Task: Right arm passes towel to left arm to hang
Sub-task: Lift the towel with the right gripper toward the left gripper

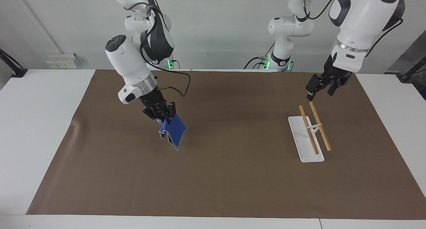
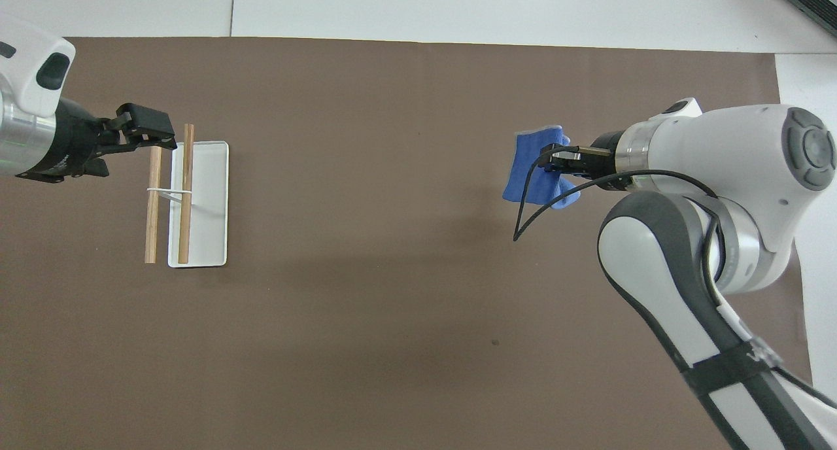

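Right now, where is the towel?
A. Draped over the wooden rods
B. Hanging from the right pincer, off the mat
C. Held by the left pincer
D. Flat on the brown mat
B: the towel dangles from the right pincer with its shadow on the mat below, while the left pincer is over the rack.

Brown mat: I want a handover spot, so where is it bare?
The brown mat is bare between the towel, gripped by the right end effector, and the rack. The left end effector crowds the rack.

Right gripper (image 1: 162, 113) clamped and raised; left gripper (image 1: 322, 86) hangs, fingers parted.
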`<state>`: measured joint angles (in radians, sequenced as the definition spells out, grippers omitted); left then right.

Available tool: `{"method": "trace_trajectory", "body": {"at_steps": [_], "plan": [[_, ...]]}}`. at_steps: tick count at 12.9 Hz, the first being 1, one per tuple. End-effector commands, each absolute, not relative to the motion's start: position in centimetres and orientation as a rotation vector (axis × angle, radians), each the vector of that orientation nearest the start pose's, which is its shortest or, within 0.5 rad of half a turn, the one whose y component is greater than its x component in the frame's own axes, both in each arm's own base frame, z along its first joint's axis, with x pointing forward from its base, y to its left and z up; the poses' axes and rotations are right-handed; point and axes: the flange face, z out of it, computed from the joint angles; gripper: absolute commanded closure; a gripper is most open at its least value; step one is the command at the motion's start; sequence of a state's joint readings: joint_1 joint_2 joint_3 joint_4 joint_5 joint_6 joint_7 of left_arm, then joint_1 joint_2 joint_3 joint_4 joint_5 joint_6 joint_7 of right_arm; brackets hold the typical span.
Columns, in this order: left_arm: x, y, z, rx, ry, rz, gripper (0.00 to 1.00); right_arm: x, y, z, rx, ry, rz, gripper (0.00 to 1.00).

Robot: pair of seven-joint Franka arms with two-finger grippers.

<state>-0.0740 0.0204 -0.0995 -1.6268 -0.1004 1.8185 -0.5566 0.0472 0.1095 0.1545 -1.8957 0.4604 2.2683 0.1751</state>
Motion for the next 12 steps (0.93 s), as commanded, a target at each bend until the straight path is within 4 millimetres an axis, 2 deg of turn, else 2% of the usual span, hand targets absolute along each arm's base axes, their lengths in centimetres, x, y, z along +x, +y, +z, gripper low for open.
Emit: {"method": "trace_trajectory", "body": {"at_steps": [1,4,6,9,12], "plan": [[56.7,-11.5,60.4,-3.193,-1.076,-0.211,0.0,60.4,13.6,48.3,-2.424,0.471,-0.177,1.0],[57.0,-12.2,60.6,-3.112,-1.455,-0.214,0.0,60.1,14.3,48.7,-2.212,0.597,-0.107,1.0],[57.1,-13.0,60.3,-3.076,-1.591,-0.202,0.0,59.6,15.6,48.5,-2.118,0.687,-0.052,1.0],[55.7,-17.8,59.2,-3.034,-1.736,-0.182,0.0,58.9,19.8,48.2,-1.928,0.871,-0.013,1.0],[53.6,-22.3,57.8,-2.987,-1.995,-0.28,0.0,57.0,25.6,47.0,-1.806,0.978,-0.015,1.0]]}}
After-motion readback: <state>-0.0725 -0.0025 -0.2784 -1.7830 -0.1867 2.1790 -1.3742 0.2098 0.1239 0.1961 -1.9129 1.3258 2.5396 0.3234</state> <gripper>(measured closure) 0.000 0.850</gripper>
